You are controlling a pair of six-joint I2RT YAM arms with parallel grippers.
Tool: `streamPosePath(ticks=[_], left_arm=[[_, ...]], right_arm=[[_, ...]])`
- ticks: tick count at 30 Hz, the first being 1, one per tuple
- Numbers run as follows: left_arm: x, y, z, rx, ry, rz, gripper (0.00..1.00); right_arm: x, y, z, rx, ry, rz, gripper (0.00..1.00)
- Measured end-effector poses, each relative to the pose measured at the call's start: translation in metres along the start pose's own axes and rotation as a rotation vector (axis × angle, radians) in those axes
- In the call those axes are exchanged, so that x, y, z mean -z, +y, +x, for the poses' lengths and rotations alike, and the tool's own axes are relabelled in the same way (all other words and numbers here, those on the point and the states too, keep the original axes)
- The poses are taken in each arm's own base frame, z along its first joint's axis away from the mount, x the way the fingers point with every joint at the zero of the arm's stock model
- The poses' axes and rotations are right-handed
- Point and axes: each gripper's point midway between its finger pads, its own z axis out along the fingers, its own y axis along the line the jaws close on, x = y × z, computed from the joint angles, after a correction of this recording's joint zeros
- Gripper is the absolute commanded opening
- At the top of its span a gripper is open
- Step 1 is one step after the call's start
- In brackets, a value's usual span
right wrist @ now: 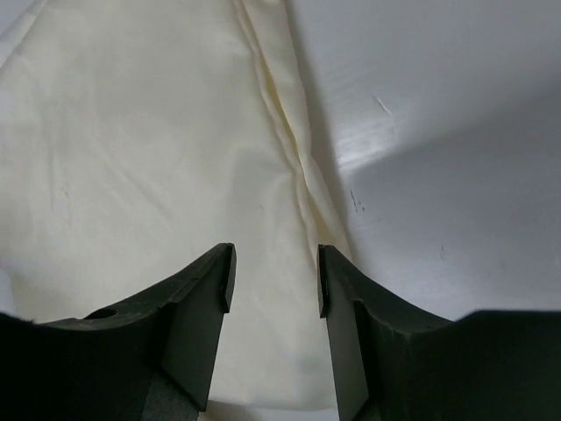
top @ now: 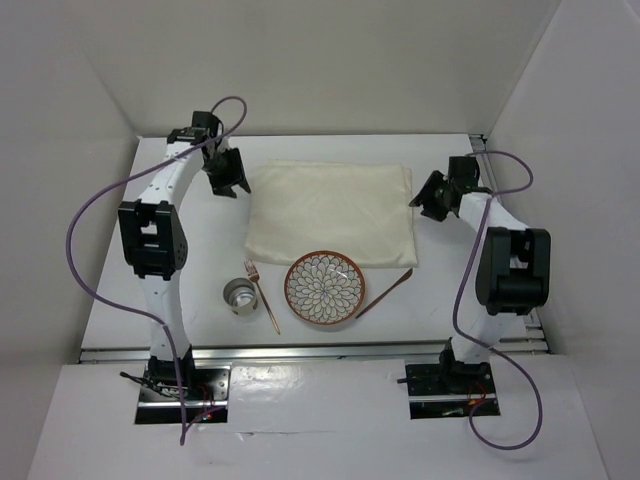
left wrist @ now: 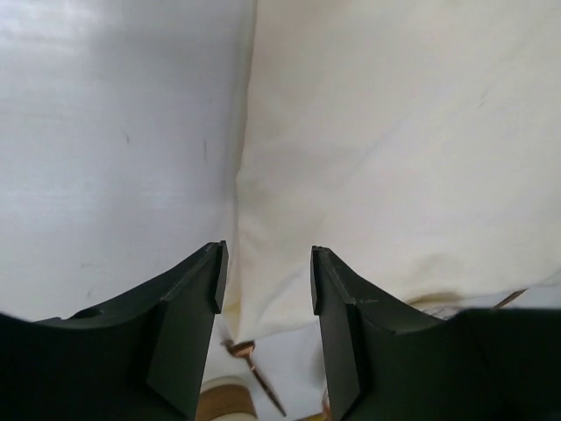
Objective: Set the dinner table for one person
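Both sets of jaws stand about half open and hold nothing. The left jaws hang over the left edge of the cloth (top: 330, 210), the right jaws just inside its right edge. The white desk (top: 450, 320) spreads out from my bases and carries everything, with the cloth flat on its far middle.

I judge the cloth placed, so I should rise straight up without catching fabric, then fetch the plate (top: 325, 288). Only the right wrist view shows the rumpled fold (right wrist: 294, 140) along that edge, which is worth smoothing. Only the top view shows the whole plate meeting the cloth's near edge, with the fork (top: 263, 295), cup (top: 240, 297) and copper utensil (top: 385, 294) alongside.
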Motion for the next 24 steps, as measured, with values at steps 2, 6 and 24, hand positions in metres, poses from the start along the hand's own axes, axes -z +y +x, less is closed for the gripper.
streamPosePath(ticks=[2, 6, 24], left_arm=[[0.002, -0.009, -0.028, 0.000, -0.067, 0.009, 0.59], [-0.015, -0.018, -0.064, 0.016, -0.134, 0.031, 0.63], [-0.098, -0.011, -0.042, 0.078, -0.001, 0.119, 0.40]], right_arm=[[-0.010, 0.009, -0.018, 0.019, -0.011, -0.010, 0.55], [-0.040, 0.030, -0.060, 0.062, -0.045, -0.039, 0.60], [-0.117, 0.024, -0.045, 0.148, 0.060, 0.019, 0.65]])
